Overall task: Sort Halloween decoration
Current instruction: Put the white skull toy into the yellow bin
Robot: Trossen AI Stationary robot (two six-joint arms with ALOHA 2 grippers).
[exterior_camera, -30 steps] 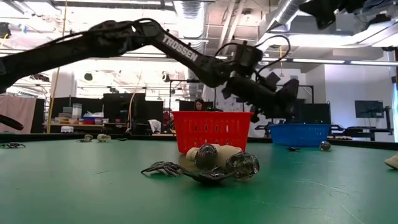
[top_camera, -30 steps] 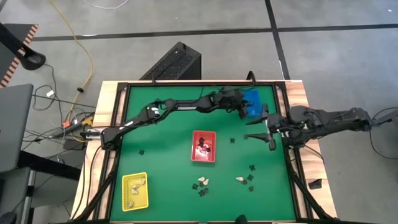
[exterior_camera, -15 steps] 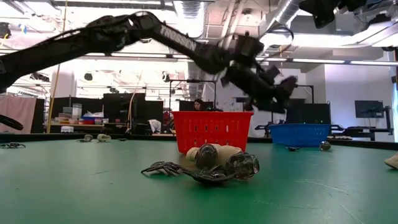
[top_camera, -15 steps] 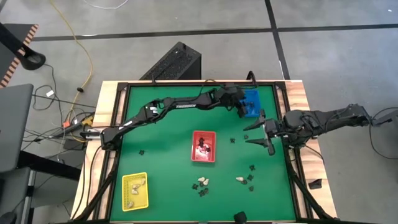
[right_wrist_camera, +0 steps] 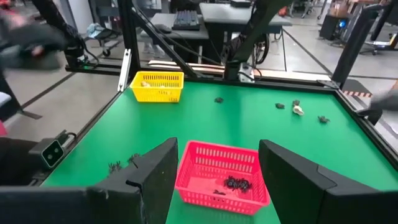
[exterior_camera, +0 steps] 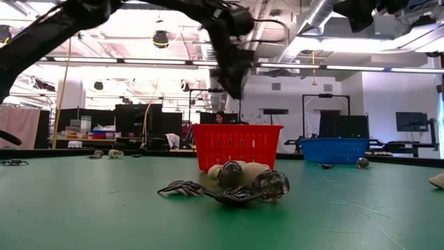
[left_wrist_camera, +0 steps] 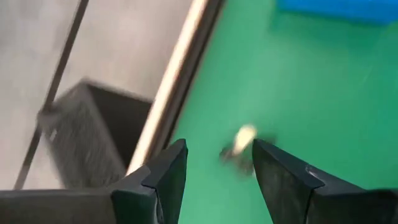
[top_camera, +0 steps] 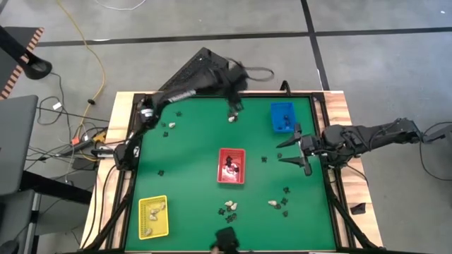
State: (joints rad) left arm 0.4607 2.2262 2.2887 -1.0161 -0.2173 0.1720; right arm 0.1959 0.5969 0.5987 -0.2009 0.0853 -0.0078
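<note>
Three trays: yellow (top_camera: pixel 153 216), red (top_camera: pixel 231 166), blue (top_camera: pixel 282 117).

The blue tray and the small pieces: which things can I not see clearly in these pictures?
- Blue tray contents: high view, too small; low view, wall hides them.
- Piece under the left gripper: left wrist view, motion blur.
- Black pieces in the red tray: right wrist view, shapes too small.

The table (top_camera: pixel 191 152) wears matt green felt-like cloth inside a pale wood rim (top_camera: pixel 120 123), the red tray (right_wrist_camera: pixel 222 182), yellow tray (right_wrist_camera: pixel 158 86) and blue tray (top_camera: pixel 282 116) look like slotted plastic, and the right gripper (right_wrist_camera: pixel 217 177) has smooth matt black fingers.
</note>
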